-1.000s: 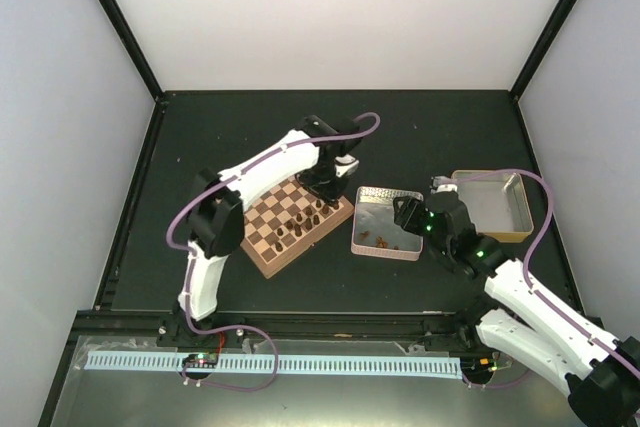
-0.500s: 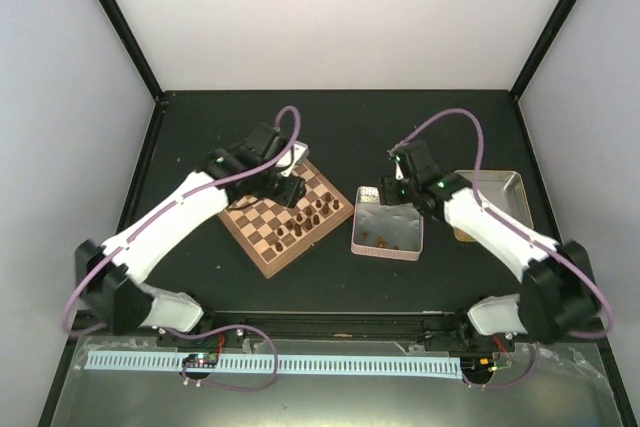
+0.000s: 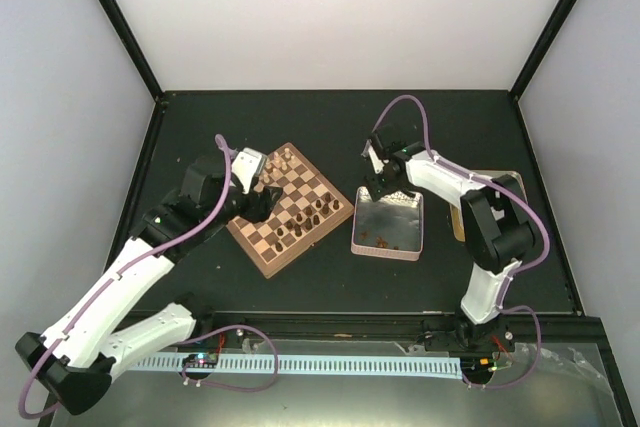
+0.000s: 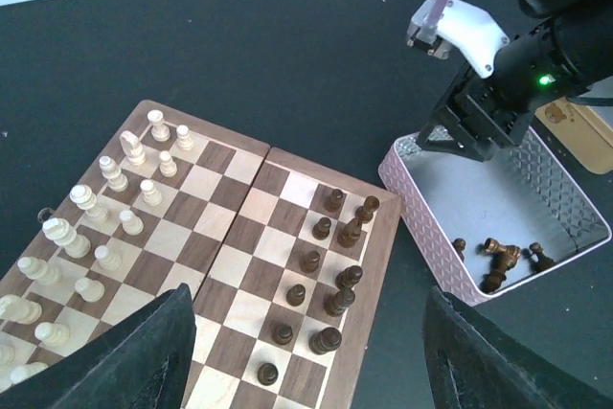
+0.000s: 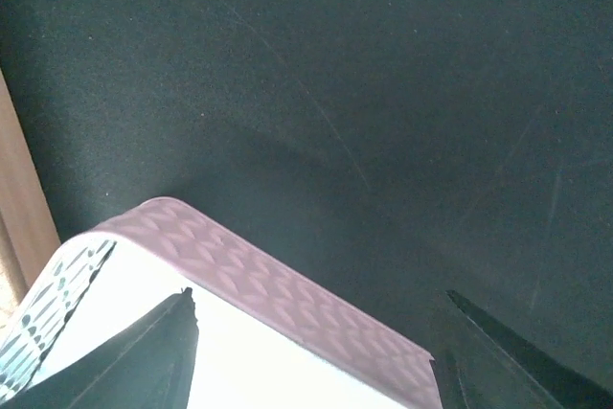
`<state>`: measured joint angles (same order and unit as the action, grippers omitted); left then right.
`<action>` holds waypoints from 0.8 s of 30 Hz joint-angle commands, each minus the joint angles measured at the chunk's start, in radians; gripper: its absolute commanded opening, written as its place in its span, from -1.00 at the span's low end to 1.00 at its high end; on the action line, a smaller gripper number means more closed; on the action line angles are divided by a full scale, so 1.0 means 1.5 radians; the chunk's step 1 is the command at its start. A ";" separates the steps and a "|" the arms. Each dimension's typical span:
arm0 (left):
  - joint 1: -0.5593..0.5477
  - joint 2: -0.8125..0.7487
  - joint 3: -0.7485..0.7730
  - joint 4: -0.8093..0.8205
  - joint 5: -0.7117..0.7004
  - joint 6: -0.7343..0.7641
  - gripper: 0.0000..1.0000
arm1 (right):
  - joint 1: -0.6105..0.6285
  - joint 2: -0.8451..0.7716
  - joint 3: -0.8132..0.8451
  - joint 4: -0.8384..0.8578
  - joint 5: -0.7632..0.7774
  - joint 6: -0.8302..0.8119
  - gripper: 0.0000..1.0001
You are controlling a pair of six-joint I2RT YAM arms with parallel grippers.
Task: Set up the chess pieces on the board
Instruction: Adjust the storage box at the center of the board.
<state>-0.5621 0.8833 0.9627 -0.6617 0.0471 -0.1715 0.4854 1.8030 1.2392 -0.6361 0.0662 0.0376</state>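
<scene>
Black table (image 3: 450, 127) all round. The board (image 4: 230, 237) sits right under your left gripper (image 4: 306, 332), whose fingers are spread wide with nothing between them. The tin (image 4: 508, 189) lies to that gripper's right, just beside the board's edge; can't tell if they touch. Your right gripper (image 5: 316, 308) is also spread and empty. It hangs over the tin's far rim, half over bare table, with the tin floor on the near side of its fingers.

Pale pieces (image 4: 105, 227) fill the board side to the left gripper's left. Dark pieces (image 4: 330, 265) stand in two ragged rows on the side toward the tin, and those rows are not full. A few loose pieces (image 4: 498, 256) lie tipped over in the tin's near end, well back from the right gripper.

Step in hand, I reckon: grip the tin by its far rim.
- Keep the right gripper astride the far rim before dropping, or a finger lands on the rim.
- Leave the loose pieces lying.
- Turn the wrist so the fingers cross the rim.
- Close slowly; the tin could shift.
- Keep the left gripper high, off the standing rows.
</scene>
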 commanded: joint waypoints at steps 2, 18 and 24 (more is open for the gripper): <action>0.006 -0.008 -0.007 0.044 -0.003 0.015 0.34 | -0.011 0.043 0.039 -0.038 0.007 -0.047 0.26; 0.009 0.010 -0.017 0.051 0.008 0.012 0.33 | -0.022 0.026 0.003 -0.071 0.176 0.027 -0.47; 0.009 0.020 -0.019 0.053 0.023 0.013 0.32 | -0.022 0.005 -0.026 -0.111 0.227 0.071 -0.61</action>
<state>-0.5556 0.9035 0.9325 -0.6174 0.0540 -0.1638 0.4614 1.8496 1.2312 -0.7509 0.3206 0.0715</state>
